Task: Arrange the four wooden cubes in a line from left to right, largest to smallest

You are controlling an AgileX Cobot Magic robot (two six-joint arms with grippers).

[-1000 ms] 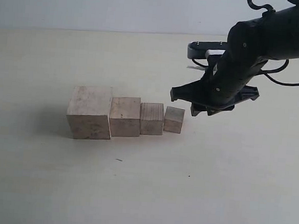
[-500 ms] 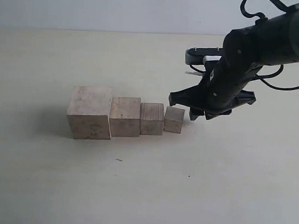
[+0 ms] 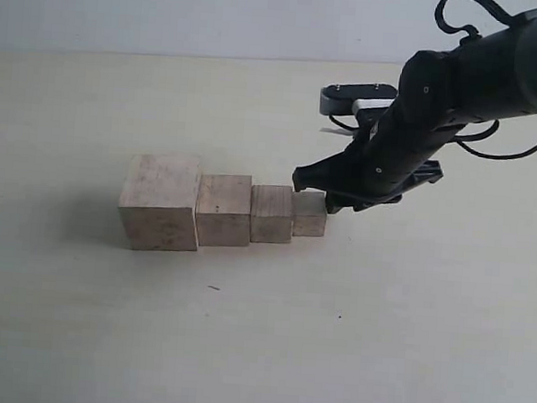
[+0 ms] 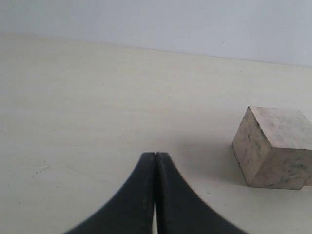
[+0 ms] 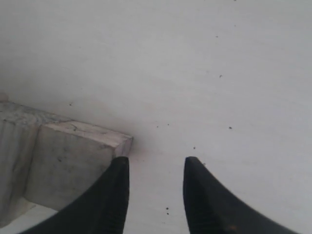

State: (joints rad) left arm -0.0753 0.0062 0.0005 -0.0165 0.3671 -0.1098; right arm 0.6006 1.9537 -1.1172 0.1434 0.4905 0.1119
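Claw (image 3: 314, 194) (right one) is close to smallest cube (image 3: 310, 220).

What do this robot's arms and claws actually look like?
The right arm is matte black with rounded segments, thin black cables looping off it and a small white patch near the wrist. The left claw and right claw each have two black fingers tapering to narrow tips.

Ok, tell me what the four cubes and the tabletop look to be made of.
Largest cube, second cube, third cube and smallest cube: pale wood, seemingly unfinished, matte, with faint grain lines and dark flecks. Tabletop: smooth, uniform cream, matte; perhaps laminate or painted board, cannot tell.
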